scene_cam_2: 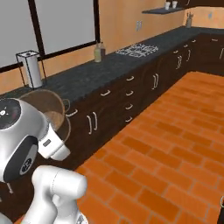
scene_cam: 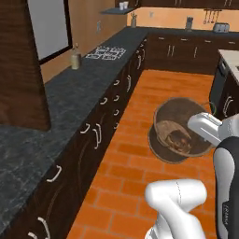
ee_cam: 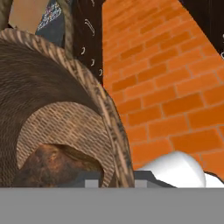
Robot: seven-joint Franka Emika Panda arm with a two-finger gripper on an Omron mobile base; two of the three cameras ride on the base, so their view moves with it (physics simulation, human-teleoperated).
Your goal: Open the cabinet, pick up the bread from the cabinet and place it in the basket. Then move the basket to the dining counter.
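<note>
The floor [scene_cam: 154, 84] is orange brick and takes up most of the room. A long black marbled worktop [scene_cam: 70, 93] runs along the wall, with dark drawers and silver handles under it. A stove top [scene_cam: 108, 52] sits far down the worktop, and a small bottle [scene_cam: 75, 59] stands near it. In the right base view a white paper towel holder [scene_cam_2: 29, 68] stands on the worktop by the window [scene_cam_2: 65, 26].

The white robot arm [scene_cam: 219, 135] reaches out over the floor. It holds the basket [scene_cam: 179, 128] up in the air, tipped on its side, so you can see right into it. The basket is brown and woven, with a thin loop handle at the rim.

The bread [scene_cam: 176, 137] is inside the basket, lying at the bottom. It is a small brown lump. In the hand view the bread [ee_cam: 54, 166] looks dark and bumpy, right next to the basket's [ee_cam: 87, 92] rim.

The claw is at the basket's rim, nearly closed, pinching the rim. The fingertips show at the bottom of the hand view, one on each side of the rim.
</note>
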